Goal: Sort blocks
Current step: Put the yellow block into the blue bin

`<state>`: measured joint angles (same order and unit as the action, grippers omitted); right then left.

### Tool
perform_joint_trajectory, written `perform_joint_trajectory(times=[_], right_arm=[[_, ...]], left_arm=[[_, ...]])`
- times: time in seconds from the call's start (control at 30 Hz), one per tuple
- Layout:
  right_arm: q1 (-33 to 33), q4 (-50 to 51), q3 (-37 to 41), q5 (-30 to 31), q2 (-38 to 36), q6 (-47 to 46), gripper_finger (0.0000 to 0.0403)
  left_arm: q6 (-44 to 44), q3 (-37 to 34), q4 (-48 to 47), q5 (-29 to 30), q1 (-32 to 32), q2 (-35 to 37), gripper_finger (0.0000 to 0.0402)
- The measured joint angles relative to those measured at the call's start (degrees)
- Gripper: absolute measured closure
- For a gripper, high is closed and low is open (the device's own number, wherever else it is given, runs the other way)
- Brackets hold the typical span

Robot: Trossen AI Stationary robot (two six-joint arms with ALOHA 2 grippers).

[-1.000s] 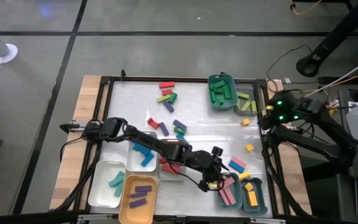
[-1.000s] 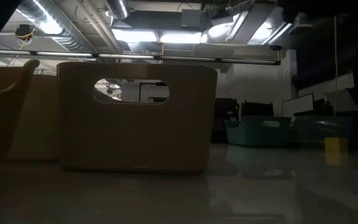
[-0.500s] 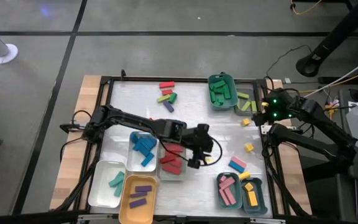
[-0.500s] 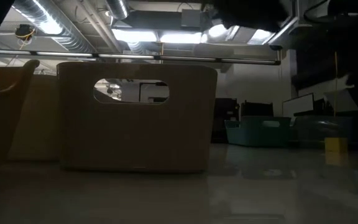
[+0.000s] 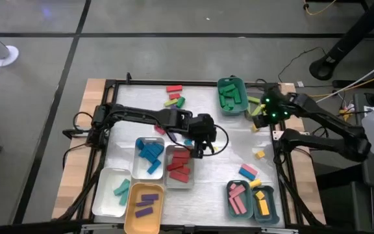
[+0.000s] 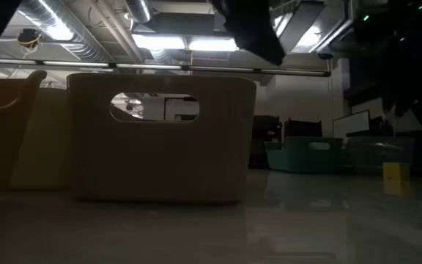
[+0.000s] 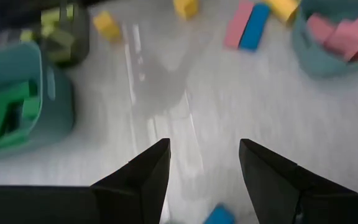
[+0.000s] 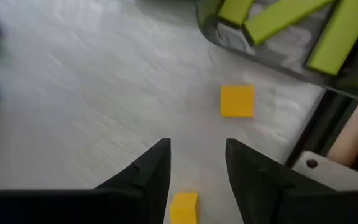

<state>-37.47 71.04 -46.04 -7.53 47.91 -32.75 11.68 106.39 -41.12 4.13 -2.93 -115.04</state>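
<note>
Loose blocks lie flat on the white table: red ones (image 5: 174,88), a lime, green and purple cluster (image 5: 174,101), two yellow ones (image 5: 255,128) (image 5: 260,154), and a pink and blue pair (image 5: 247,172) (image 7: 248,25). My left gripper (image 5: 200,144) (image 7: 204,168) is open and empty over the table's middle, beside the tray of red blocks (image 5: 179,166); a blue block (image 7: 219,214) lies below it. My right gripper (image 5: 265,110) (image 8: 194,168) is open and empty next to the dark tray of lime blocks (image 5: 257,107) (image 8: 278,25), above the two yellow blocks (image 8: 237,101) (image 8: 183,207).
Sorted trays: teal with green blocks (image 5: 231,96) at the far edge, white with blue (image 5: 149,156), white with teal (image 5: 115,192), orange with purple (image 5: 145,201), teal with pink (image 5: 239,198) and teal with yellow (image 5: 263,201) along the near edge. A black frame (image 5: 279,162) borders the table.
My left gripper has swung from beside the pink tray at the near right edge toward the far and left, ending over the table's middle. My right gripper has moved toward the far edge and left, to the lime tray. No block has visibly moved.
</note>
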Motion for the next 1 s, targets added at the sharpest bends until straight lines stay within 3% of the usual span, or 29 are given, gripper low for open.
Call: perform_joint_trajectory(times=[0.23,0.37,0.6,0.8,1.0], right_arm=[[0.00,5.19,0.00,1.35,9.81,0.00,0.0251],[0.00,3.85,0.00,5.48,13.63,-0.52,0.0251],[0.00,-0.02,0.00,5.61,17.78,-2.41,0.0251],[0.01,-1.67,0.37,7.92,18.73,-3.60,0.0251],[0.00,-5.07,6.51,8.20,18.72,-4.72,0.0251]], left_arm=[[2.22,0.00,-4.50,-0.05,2.12,0.00,0.0221],[4.32,0.00,-5.63,-0.08,3.34,0.00,0.0221],[6.97,0.00,-9.06,-0.24,6.60,0.00,0.0221],[7.01,0.00,-11.02,-6.91,9.90,0.00,0.0221],[8.93,0.00,-11.00,-12.57,11.96,0.00,0.0221]])
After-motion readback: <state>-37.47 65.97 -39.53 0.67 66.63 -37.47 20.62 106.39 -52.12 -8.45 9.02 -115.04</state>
